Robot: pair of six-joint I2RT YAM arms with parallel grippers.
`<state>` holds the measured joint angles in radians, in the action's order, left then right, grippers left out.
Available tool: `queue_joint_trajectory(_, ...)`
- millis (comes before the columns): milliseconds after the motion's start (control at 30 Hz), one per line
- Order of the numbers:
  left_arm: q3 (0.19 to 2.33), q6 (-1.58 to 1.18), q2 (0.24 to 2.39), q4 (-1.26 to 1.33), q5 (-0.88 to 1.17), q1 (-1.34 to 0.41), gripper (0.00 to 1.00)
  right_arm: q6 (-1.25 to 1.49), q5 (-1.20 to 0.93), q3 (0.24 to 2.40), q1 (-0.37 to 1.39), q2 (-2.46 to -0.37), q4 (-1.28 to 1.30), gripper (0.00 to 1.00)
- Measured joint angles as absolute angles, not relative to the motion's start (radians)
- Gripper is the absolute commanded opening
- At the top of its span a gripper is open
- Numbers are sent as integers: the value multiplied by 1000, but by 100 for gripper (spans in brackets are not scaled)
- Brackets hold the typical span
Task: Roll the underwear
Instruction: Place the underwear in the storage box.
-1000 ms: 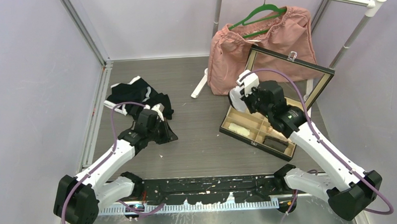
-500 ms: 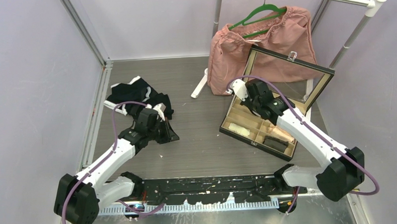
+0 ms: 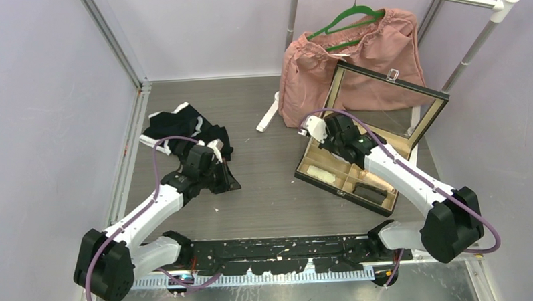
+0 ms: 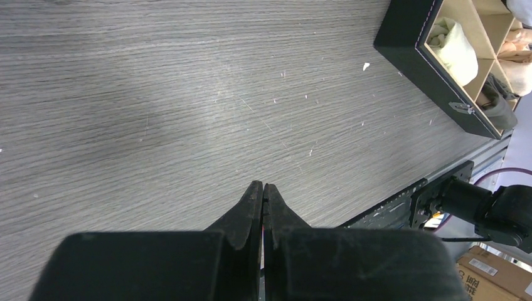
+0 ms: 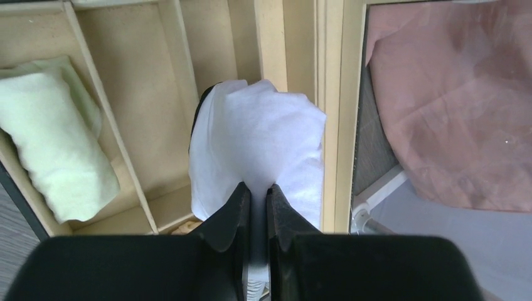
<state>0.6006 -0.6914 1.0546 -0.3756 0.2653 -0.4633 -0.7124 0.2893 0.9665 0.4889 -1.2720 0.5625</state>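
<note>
A rolled white underwear (image 5: pixel 257 141) with a black edge is pinched in my right gripper (image 5: pixel 258 188), which is shut on it. It hangs over a back compartment of the black divided box (image 3: pixel 309 176), against the box's far wall. From above, the white underwear (image 3: pixel 312 127) shows at the tip of the right gripper (image 3: pixel 322 136). A pile of black and white underwear (image 3: pixel 183 130) lies on the table at the back left. My left gripper (image 4: pixel 263 186) is shut with nothing in it, low over bare table just right of the pile.
The box's glass lid (image 3: pixel 389 96) stands open behind it. A pale green roll (image 5: pixel 56 141) fills a left compartment, and other rolls lie in the front ones. A pink garment (image 3: pixel 354 54) hangs from a green hanger (image 3: pixel 349 17) on the white rack (image 3: pixel 477 43).
My right arm has moved down, carrying the white underwear to the box's back left corner. The left arm has barely moved.
</note>
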Motion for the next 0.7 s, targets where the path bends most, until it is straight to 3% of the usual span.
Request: queue_joint_trajectory(700,606,-690,1067,-375,262,-463,1,-625,59,965,489,-1396,533,1)
